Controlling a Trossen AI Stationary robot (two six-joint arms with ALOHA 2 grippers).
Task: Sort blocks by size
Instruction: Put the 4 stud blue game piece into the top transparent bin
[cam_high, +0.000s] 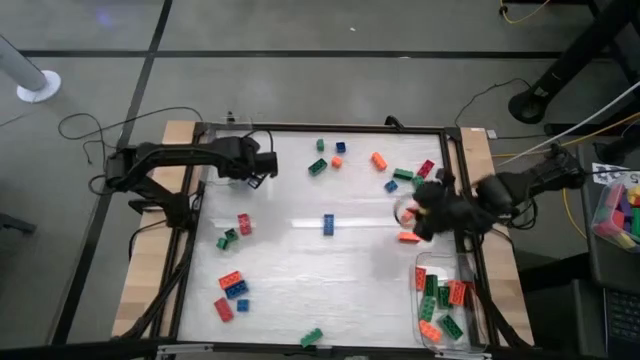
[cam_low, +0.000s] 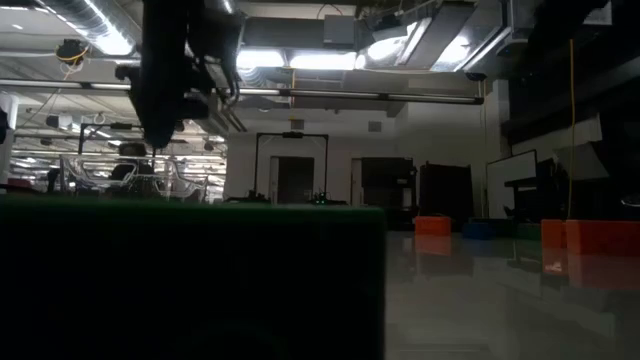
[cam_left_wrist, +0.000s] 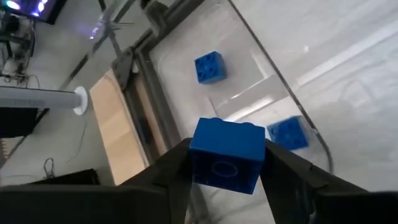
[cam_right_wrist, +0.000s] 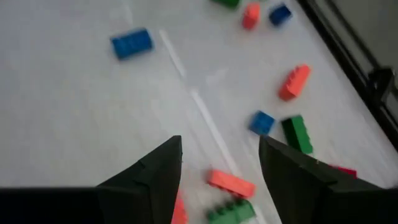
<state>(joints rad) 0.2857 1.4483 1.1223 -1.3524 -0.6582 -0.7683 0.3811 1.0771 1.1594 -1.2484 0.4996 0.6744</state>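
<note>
Close in, the left gripper (cam_left_wrist: 225, 163) is sitting with its two dark fingers against the sides of a small square blue studded plastic brick (cam_left_wrist: 227, 154), clamped on it, above a clear plastic tray (cam_left_wrist: 249, 99) at the desk's far left corner. Two more small blue square bricks (cam_left_wrist: 209, 66) are lying inside that tray. Across the white desk (cam_high: 300, 270), the right gripper (cam_right_wrist: 219, 177) is hovering with its fingers apart and nothing between them, near the right edge, over a flat orange rectangular brick (cam_right_wrist: 231, 183) and a green studded brick (cam_right_wrist: 230, 210). Beyond it, other red, orange, green and blue plastic bricks (cam_high: 232, 283) are lying scattered over the desk. At the near right corner, a second clear tray (cam_high: 424, 265) is holding longer red, orange and green bricks (cam_high: 441, 298).
</note>
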